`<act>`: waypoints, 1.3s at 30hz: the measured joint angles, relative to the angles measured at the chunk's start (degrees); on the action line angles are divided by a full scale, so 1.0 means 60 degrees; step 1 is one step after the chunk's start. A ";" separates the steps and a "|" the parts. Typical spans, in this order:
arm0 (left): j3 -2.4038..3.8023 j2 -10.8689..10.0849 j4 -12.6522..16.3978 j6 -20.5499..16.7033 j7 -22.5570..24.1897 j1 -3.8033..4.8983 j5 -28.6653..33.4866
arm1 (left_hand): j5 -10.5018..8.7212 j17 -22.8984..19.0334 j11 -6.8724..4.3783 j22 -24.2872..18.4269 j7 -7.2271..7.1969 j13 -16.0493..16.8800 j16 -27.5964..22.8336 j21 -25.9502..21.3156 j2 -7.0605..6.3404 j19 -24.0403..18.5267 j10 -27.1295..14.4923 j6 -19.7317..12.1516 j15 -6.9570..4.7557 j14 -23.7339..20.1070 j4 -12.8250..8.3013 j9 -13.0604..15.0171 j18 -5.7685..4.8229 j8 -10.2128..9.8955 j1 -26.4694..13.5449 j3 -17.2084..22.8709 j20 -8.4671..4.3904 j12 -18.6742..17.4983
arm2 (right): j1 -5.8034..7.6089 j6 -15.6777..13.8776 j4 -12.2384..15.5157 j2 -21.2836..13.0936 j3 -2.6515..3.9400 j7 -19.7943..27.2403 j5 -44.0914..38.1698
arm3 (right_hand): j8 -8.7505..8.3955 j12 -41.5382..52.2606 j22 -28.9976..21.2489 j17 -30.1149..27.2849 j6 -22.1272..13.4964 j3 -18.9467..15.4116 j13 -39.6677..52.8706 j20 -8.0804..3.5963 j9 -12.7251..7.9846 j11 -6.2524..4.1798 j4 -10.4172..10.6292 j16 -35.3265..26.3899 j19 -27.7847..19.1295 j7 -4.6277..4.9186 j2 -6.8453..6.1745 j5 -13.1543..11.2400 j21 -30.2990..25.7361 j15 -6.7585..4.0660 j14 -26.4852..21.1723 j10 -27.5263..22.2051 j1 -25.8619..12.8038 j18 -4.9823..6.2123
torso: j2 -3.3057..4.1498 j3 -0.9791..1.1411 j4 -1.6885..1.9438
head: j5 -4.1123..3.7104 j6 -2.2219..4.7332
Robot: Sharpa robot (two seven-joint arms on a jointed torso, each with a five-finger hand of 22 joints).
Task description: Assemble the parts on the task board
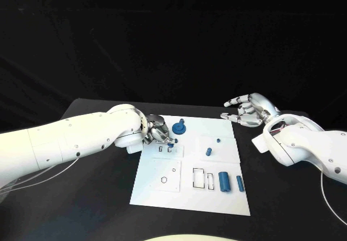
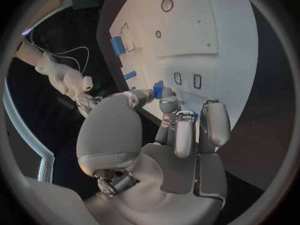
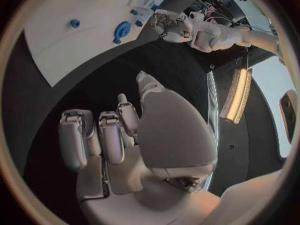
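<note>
1. Silver fingers of the left hand (image 1: pixel 155 131) are pinching a small blue block (image 2: pixel 158 89) at their tips, just above two dark rectangular slots on the flat white task board (image 1: pixel 163 196).
2. Off the board's far right corner, the right hand (image 1: pixel 249 111) is hovering over the black table (image 1: pixel 94 201), fingers loosely curled and apart, holding nothing.
3. Two blue cylinders (image 1: pixel 225 182) are lying near the board's right edge.

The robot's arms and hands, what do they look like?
Both arms are smooth, chunky white shells with small dark dots on them. A thin pale cable loops beside the left arm, and another trails by the right arm. The left hand and right hand are shiny silver metal, with grey padded fingers.
</note>
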 measured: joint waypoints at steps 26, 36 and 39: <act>-0.0204 0.0122 0.0026 -0.0465 -0.0235 -0.0290 -0.1364 | 0.0441 0.0006 -0.0053 0.0100 -0.0060 0.0093 -0.0001 0.0044 -0.0196 0.0068 0.0253 0.0232 -0.0069 0.0002 -0.0001 0.0000 0.0001 -0.0128 -0.0053 0.0000 -0.0069 -0.0001 | -0.0019 0.0001 0.0018 -0.0003 -0.0008 0.0005 0.0004 | 0.0000 0.0000 0.0006 0.0007 0.0000 0.0000 0.0006 0.0000 0.0001 0.0000 0.0000 0.0000 0.0000 0.0000 0.0038 0.0037 0.0001 0.0000 0.0000 0.0000 -0.0039 0.0000 | 0.0011 -0.0002 -0.0027 | 0.0062 -0.0106; -0.0219 0.0135 0.0037 -0.0437 -0.0295 -0.0300 -0.1573 | 0.0500 0.0007 -0.0052 0.0133 -0.0058 0.0092 -0.0001 0.0044 -0.0221 0.0067 0.0253 0.0234 -0.0068 0.0001 -0.0001 0.0017 0.0001 -0.0140 -0.0079 0.0000 -0.0069 0.0000 | -0.0020 0.0003 0.0020 -0.0007 -0.0008 0.0005 0.0007 | 0.0000 0.0000 0.0004 0.0006 0.0000 0.0000 0.0005 0.0000 -0.0008 0.0000 0.0000 0.0000 0.0000 0.0000 0.0038 0.0037 0.0001 0.0000 0.0000 0.0000 -0.0038 -0.0001 | 0.0010 0.0000 -0.0024 | 0.0066 -0.0135; -0.0222 0.0139 0.0039 -0.0412 -0.0309 -0.0301 -0.1621 | 0.0516 0.0007 -0.0052 0.0133 -0.0057 0.0092 -0.0001 0.0044 -0.0220 0.0067 0.0253 0.0234 -0.0068 0.0001 -0.0001 0.0017 0.0001 -0.0141 -0.0080 0.0000 -0.0068 -0.0001 | -0.0021 0.0005 0.0020 -0.0008 -0.0008 0.0005 0.0008 | 0.0000 0.0000 0.0004 0.0005 0.0000 0.0000 0.0005 0.0000 -0.0008 0.0000 0.0000 0.0000 0.0000 0.0000 0.0038 0.0037 0.0001 0.0000 0.0000 0.0000 -0.0038 0.0000 | 0.0010 0.0000 -0.0025 | 0.0071 -0.0139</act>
